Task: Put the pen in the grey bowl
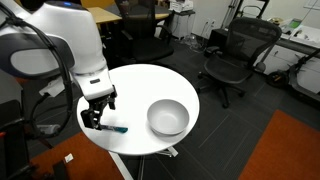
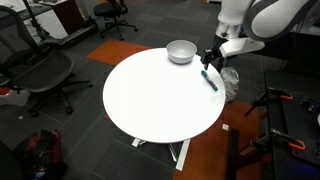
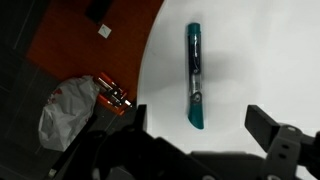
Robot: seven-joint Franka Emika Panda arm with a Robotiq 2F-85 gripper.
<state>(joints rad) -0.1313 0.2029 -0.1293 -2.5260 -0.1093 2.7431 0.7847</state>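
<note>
You've got no legible txt, brand, label or no. in any view. The pen (image 3: pixel 195 75), top centre of wrist view, has a pale mark on its barrel, too blurred to read. The small white square (image 3: pixel 104 31), upper left on the floor, is too small to read.

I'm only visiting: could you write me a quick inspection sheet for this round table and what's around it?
Surface: white round table, smooth top.
Job's things: pen lying flat near the edge; grey bowl upright, empty, apart from the pen.
Clutter: nothing seen on the table.
Gripper: gripper open above the pen, holding nothing.
Cables: black cable looped along the arm.
Surroundings: office chairs; crumpled bag on the floor.
</note>
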